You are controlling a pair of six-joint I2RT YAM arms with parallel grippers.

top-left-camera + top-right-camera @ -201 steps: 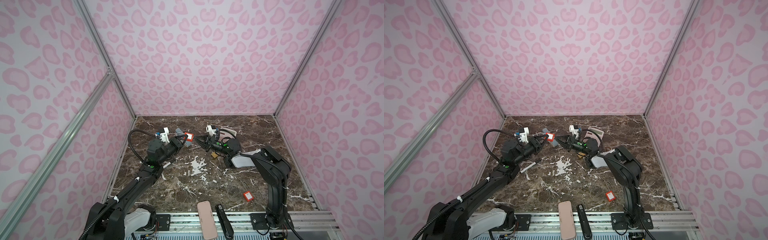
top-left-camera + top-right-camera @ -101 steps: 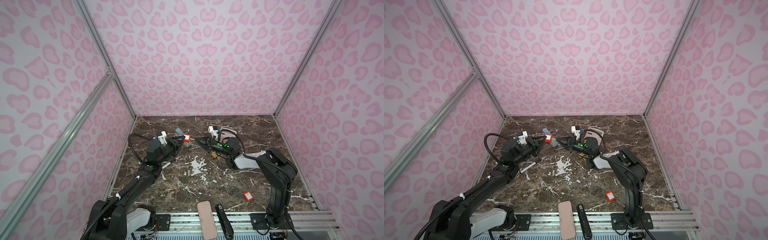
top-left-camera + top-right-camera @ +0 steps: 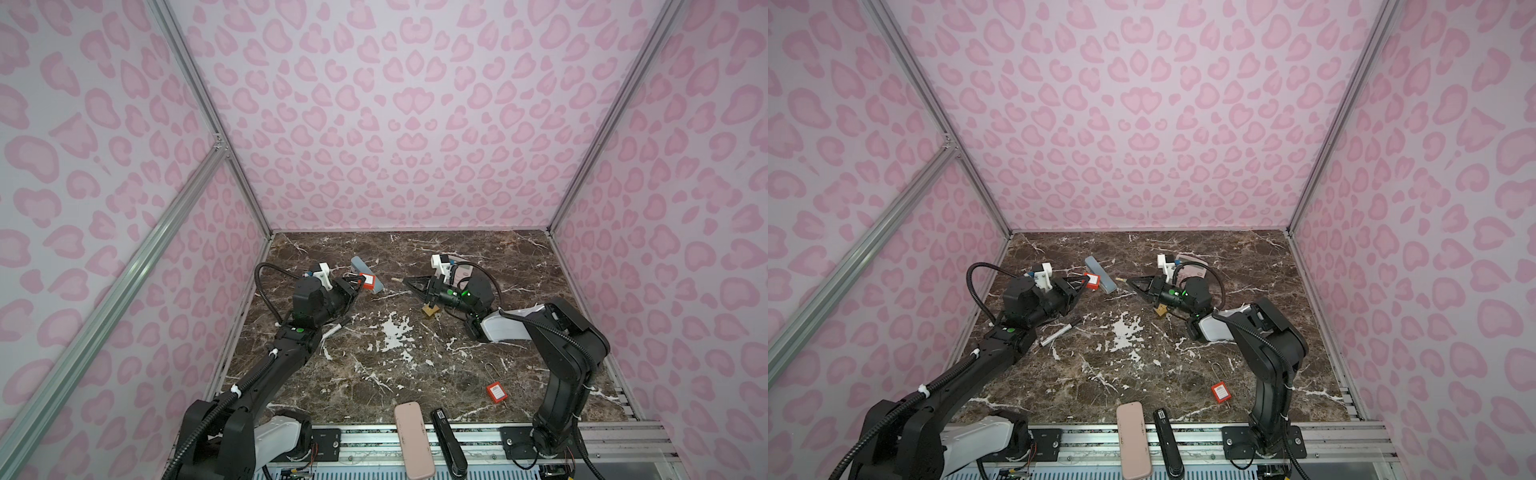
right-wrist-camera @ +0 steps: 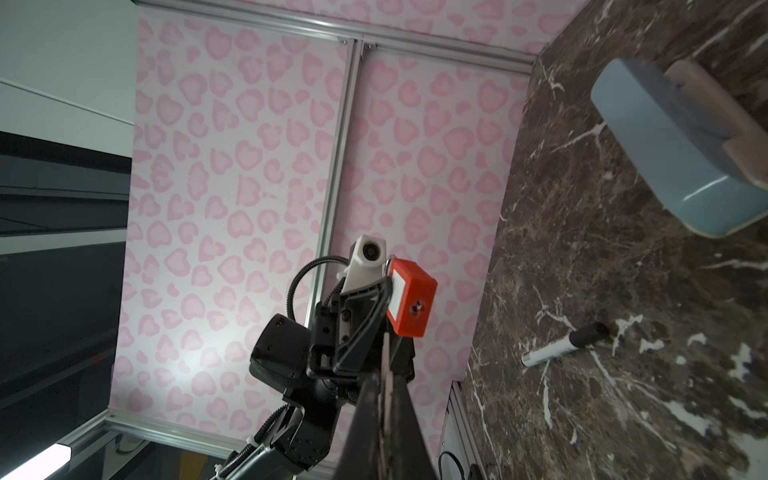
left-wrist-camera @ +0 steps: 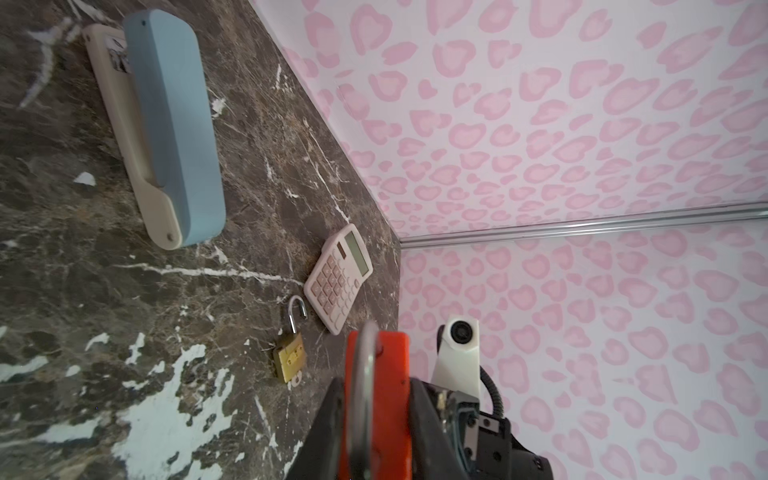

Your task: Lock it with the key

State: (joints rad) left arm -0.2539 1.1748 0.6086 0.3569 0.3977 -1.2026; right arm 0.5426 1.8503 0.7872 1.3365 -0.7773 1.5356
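In both top views the left gripper (image 3: 356, 286) hangs above the table (image 3: 374, 374), about 10 o'clock from its middle, jaws clamped on the body of the red lock (image 3: 367, 281); in the right wrist view the keyhole (image 4: 417, 308) faces the other arm; across a small gap toward 3 o'clock, the key (image 3: 397, 279) points back at 9 o'clock, pinched between the pressed-together jaws of the right gripper (image 3: 409, 283), itself near 1 o'clock from the table's middle; key and lock are near but apart, the key already drawn out; a brass lock (image 3: 430, 309), shackle swung out, lies below the right gripper; the step in hand looks like drawing key and lock apart; next calls for lowering the red lock to the table and letting it go, the key kept clear
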